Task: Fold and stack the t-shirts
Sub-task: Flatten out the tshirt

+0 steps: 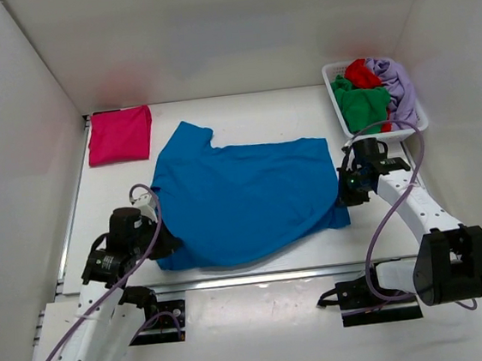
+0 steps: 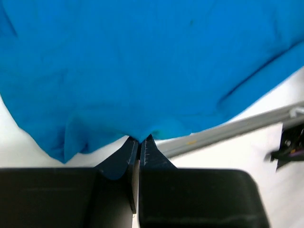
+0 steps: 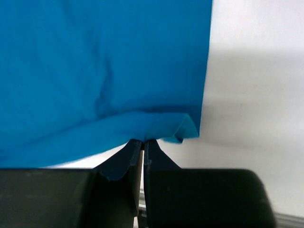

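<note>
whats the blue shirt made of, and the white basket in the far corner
The blue t-shirt looks like soft knit fabric, probably a cotton-type jersey. It has a matte finish, and it drapes and creases loosely with no shine. The basket appears to be rigid moulded plastic in smooth white, since its thin rim holds a crisp shape. Its exact finish is hard to tell at this size.

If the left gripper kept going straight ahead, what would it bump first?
The blue t-shirt. The left gripper is shut on its near edge, and the rest of that shirt lies spread straight ahead, probably before anything else.
</note>
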`<state>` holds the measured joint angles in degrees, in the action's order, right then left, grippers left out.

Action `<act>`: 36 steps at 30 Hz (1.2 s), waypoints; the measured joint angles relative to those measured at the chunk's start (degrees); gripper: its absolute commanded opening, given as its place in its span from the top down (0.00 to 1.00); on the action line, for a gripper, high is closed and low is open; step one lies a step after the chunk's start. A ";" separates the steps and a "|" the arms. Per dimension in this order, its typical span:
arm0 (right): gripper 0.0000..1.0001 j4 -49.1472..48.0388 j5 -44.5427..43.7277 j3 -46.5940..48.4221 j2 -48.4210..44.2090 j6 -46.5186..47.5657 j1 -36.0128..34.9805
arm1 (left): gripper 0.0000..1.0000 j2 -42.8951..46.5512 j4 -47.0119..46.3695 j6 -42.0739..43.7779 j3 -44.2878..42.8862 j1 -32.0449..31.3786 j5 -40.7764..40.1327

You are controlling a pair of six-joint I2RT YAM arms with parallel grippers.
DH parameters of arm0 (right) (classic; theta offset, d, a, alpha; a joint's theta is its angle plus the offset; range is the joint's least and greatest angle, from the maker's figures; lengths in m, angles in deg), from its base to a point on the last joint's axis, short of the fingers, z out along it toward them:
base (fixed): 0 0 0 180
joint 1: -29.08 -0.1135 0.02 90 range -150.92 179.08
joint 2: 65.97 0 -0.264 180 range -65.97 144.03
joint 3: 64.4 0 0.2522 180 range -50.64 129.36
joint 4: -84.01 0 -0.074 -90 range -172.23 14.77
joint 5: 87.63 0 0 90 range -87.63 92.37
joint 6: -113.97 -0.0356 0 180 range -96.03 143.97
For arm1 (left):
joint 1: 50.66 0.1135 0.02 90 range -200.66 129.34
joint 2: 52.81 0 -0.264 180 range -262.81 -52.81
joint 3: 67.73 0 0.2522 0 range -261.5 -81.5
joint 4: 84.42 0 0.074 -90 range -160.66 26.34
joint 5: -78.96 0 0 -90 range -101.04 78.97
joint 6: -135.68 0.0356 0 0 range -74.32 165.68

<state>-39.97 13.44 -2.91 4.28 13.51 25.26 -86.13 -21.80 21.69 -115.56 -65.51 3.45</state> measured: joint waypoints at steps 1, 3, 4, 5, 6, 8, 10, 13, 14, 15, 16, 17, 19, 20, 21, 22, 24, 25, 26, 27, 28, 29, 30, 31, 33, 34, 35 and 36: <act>1.00 0.94 -0.02 -0.20 0.02 0.02 0.04 | 1.00 0.42 0.81 -0.17 0.68 -0.07 0.35; 1.00 2.05 0.00 -0.42 0.02 0.11 -0.35 | 1.00 1.31 1.75 -0.37 1.51 -0.17 0.74; 0.99 2.36 0.02 -0.52 0.02 0.11 -0.61 | 1.00 1.57 1.92 -0.46 1.60 -0.20 0.96; 1.00 2.71 0.13 -0.63 0.04 0.11 -0.63 | 1.00 1.66 1.92 -0.48 1.57 -0.22 1.05; 1.00 2.89 0.15 -0.76 0.04 0.11 -0.66 | 1.00 1.55 1.73 -0.46 1.53 -0.22 1.05; 1.00 3.65 0.20 -0.90 0.04 0.13 -0.68 | 1.00 0.66 1.68 -0.44 1.14 -0.13 0.94; 1.00 4.66 -0.04 -0.94 0.04 0.17 -0.96 | 1.00 -1.09 1.62 -0.35 -0.07 0.13 0.37; 1.00 5.97 0.48 -0.92 -0.02 1.05 -0.11 | 1.00 -3.89 0.76 -0.09 -2.67 1.03 -1.36; 1.00 6.45 0.90 -0.87 -0.02 1.70 0.68 | 1.00 -4.81 -0.07 -0.04 -3.63 1.33 -2.10; 1.00 6.71 1.03 -0.79 0.00 1.92 1.16 | 1.00 -5.42 -0.68 -0.02 -4.17 1.62 -2.78; 1.00 7.45 1.18 -0.33 0.20 2.56 1.73 | 1.00 -6.43 -1.55 0.00 -4.96 2.08 -3.61; 1.00 8.24 1.42 0.48 0.68 3.19 2.10 | 1.00 -7.37 -2.29 0.07 -5.55 2.58 -4.33; 1.00 8.76 1.75 2.36 2.01 4.15 2.40 | 1.00 -9.07 -4.00 0.26 -6.34 3.52 -5.44; 1.00 8.76 2.05 3.41 2.97 4.70 2.40 | 1.00 -10.40 -4.85 0.52 -6.80 4.15 -6.01; 1.00 8.72 2.23 3.96 3.54 4.87 2.40 | 1.00 -11.17 -5.53 0.68 -7.04 4.48 -6.36; 1.00 8.74 2.54 4.57 4.26 5.22 2.40 | 1.00 -12.28 -6.60 0.85 -7.23 5.03 -6.64; 1.00 8.76 3.19 5.42 5.73 5.97 2.49 | 1.00 -13.77 -7.98 1.20 -7.43 5.73 -7.10; 1.00 8.70 3.39 5.62 6.27 6.12 2.51 | 1.00 -14.56 -8.68 1.51 -7.52 5.95 -7.26; 1.00 8.70 3.67 5.77 6.86 6.34 2.51 | 1.00 -15.45 -9.29 1.68 -7.74 6.21 -7.39; 1.00 8.72 3.91 5.84 7.28 6.45 2.51 | 1.00 -16.28 -9.99 1.88 -7.96 6.38 -7.54; 1.00 8.76 4.15 5.90 7.72 6.64 2.51 | 1.00 -17.16 -10.99 2.10 -8.17 6.51 -7.63; 0.99 8.79 4.33 5.99 8.15 6.88 2.51 | 1.00 -18.03 -11.58 2.27 -8.50 6.60 -7.67; 1.00 8.74 4.46 6.03 8.41 7.08 2.51 | 1.00 -18.93 -12.11 2.51 -8.98 6.67 -7.74; 1.00 8.76 4.61 6.12 8.76 7.37 2.51 | 1.00 -19.91 -12.81 2.75 -9.46 6.78 -7.91; 1.00 8.83 4.87 6.56 9.40 7.72 2.51 | 1.00 -21.79 -13.90 3.13 -10.51 6.95 -8.11; 0.99 8.83 4.90 6.84 9.75 7.82 2.49 | 1.00 -22.64 -14.43 3.28 -10.99 7.21 -8.15; 1.00 8.81 4.92 7.13 10.08 7.93 2.45 | 1.00 -23.52 -14.93 3.45 -11.54 7.50 -8.33; 1.00 8.72 4.96 7.39 10.51 8.17 2.38 | 1.00 -24.30 -15.34 3.61 -12.04 7.82 -8.48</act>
<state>-31.25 18.40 4.47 14.80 21.69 27.65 -110.44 -37.14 25.29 -127.60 -57.68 -5.04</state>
